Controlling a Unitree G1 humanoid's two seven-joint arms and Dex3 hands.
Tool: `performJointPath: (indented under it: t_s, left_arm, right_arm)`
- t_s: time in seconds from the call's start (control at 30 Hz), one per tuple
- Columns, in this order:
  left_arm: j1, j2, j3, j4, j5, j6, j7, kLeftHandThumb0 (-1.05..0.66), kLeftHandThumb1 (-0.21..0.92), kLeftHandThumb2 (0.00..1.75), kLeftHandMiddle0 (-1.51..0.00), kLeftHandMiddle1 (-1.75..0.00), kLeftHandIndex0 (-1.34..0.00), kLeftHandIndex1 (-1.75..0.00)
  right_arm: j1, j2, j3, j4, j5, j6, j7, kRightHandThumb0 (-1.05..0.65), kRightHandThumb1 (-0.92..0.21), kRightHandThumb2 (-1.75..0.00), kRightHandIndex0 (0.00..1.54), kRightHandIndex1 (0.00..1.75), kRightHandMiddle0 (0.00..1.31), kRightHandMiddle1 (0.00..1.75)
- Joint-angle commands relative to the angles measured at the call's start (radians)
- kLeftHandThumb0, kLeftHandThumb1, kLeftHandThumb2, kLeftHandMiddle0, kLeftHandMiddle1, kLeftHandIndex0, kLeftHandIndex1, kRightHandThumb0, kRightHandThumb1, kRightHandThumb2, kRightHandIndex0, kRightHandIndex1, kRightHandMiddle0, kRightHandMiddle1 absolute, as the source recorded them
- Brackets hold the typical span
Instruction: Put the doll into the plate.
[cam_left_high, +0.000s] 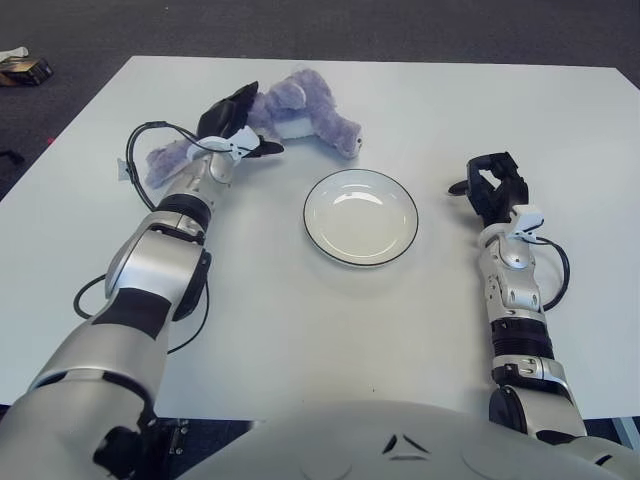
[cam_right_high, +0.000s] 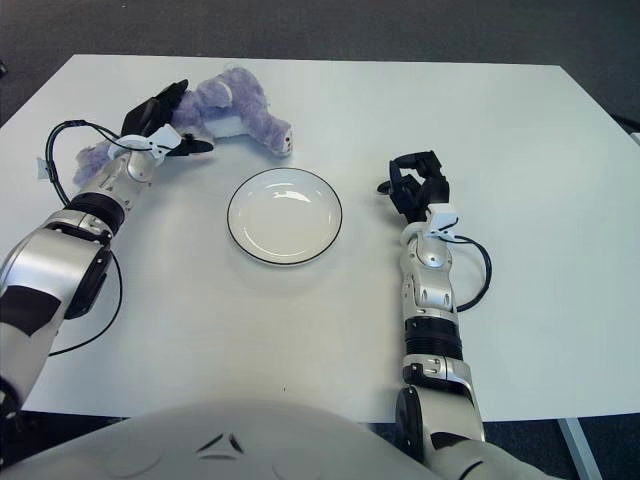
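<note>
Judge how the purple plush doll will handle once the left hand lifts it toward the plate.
The purple plush doll looks fuzzy and sprawled, so probably soft and floppy; limbs may droop. Likely light for its bulk, unlikely to roll. The left hand sits across its middle, so its ends may dangle over the plate.

Fuzzy purple plush doll (cam_left_high: 300, 108), glossy white dark-rimmed plate (cam_left_high: 361, 217), smooth matt white table (cam_left_high: 300, 330).

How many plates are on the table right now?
1. The plate sits mid-table, empty, between the left hand at the purple doll and the idle right hand. Nothing seems to hide another.
</note>
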Motion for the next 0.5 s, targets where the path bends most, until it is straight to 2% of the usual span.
performJointPath:
  t_s: [0.0, 0.03, 0.1, 0.23, 0.27, 0.33, 0.43, 0.47]
  left_arm:
    - [0.017, -0.010, -0.010, 0.009, 0.016, -0.013, 0.023, -0.53, 0.74, 0.00, -0.42, -0.45, -0.46, -0.36]
    - [0.017, -0.010, -0.011, 0.010, 0.017, -0.013, 0.024, -0.53, 0.74, 0.00, -0.38, -0.55, -0.44, -0.43]
    - [0.017, -0.010, -0.011, 0.011, 0.017, -0.014, 0.026, -0.52, 0.74, 0.00, -0.34, -0.63, -0.41, -0.50]
    - [0.018, -0.014, -0.009, 0.011, 0.013, -0.018, 0.030, -0.52, 0.75, 0.00, -0.30, -0.71, -0.39, -0.56]
    - [0.020, -0.017, -0.006, 0.011, 0.010, -0.021, 0.032, -0.47, 0.75, 0.00, -0.28, -0.81, -0.37, -0.65]
    - [0.021, -0.020, -0.002, 0.011, 0.007, -0.025, 0.035, -0.34, 0.77, 0.00, -0.17, -1.15, -0.26, -1.02]
    - [0.022, -0.023, 0.001, 0.012, 0.004, -0.027, 0.036, -0.26, 0.79, 0.01, -0.10, -1.38, -0.18, -1.24]
    - [0.022, -0.023, 0.001, 0.012, 0.003, -0.028, 0.036, -0.25, 0.79, 0.01, -0.09, -1.41, -0.17, -1.27]
  right_arm:
    - [0.055, 0.021, -0.005, 0.015, 0.012, -0.004, 0.000, -0.35, -0.92, -0.38, 0.73, 1.39, 0.35, 1.59]
    - [0.055, 0.021, -0.005, 0.015, 0.012, -0.004, 0.000, -0.35, -0.92, -0.38, 0.73, 1.39, 0.35, 1.59]
    - [0.055, 0.021, -0.005, 0.015, 0.012, -0.004, 0.000, -0.35, -0.92, -0.38, 0.73, 1.39, 0.35, 1.59]
    - [0.055, 0.020, -0.006, 0.018, 0.013, -0.005, 0.001, -0.35, -0.92, -0.38, 0.73, 1.39, 0.35, 1.59]
    - [0.055, 0.020, -0.007, 0.020, 0.014, -0.007, 0.001, -0.35, -0.92, -0.38, 0.73, 1.39, 0.35, 1.59]
    - [0.054, 0.019, -0.008, 0.022, 0.015, -0.008, 0.002, -0.35, -0.92, -0.38, 0.73, 1.39, 0.35, 1.59]
    - [0.054, 0.019, -0.008, 0.023, 0.016, -0.009, 0.002, -0.35, -0.92, -0.38, 0.73, 1.39, 0.35, 1.59]
    - [0.054, 0.019, -0.009, 0.024, 0.016, -0.009, 0.002, -0.35, -0.92, -0.38, 0.73, 1.39, 0.35, 1.59]
